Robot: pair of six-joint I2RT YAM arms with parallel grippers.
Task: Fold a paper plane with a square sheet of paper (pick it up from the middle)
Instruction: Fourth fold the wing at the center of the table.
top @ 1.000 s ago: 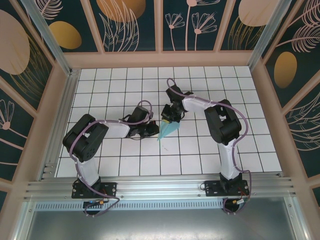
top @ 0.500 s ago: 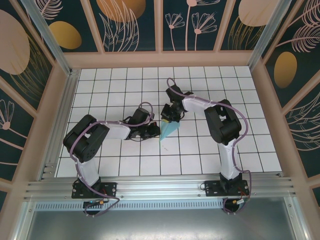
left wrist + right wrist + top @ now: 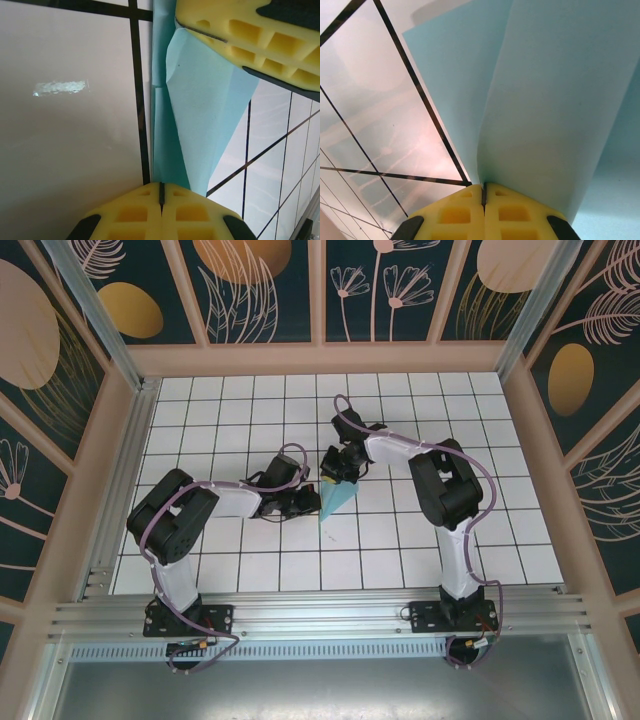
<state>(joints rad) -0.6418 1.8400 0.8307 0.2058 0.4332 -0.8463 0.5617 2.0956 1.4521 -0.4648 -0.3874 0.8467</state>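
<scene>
We log the paper plane (image 3: 338, 498) at mid-table (image 3: 220, 420). The left gripper (image 3: 161, 191) and right gripper (image 3: 483, 192) meet there, each with jaws pinched shut on a paper edge. We judge this steadies the folded layers for creasing.

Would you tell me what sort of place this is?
Likely a robot lab cell: a left arm and right arm bolted to an aluminium rail, on a white gridded table walled by leaf-pattern panels.

The top camera looks steeply down on the paper (image 3: 337, 498) from far above, on its near side. Both wrist cameras sit close against the paper, which all views share. The left wrist camera also catches the right fingers (image 3: 240, 30).
</scene>
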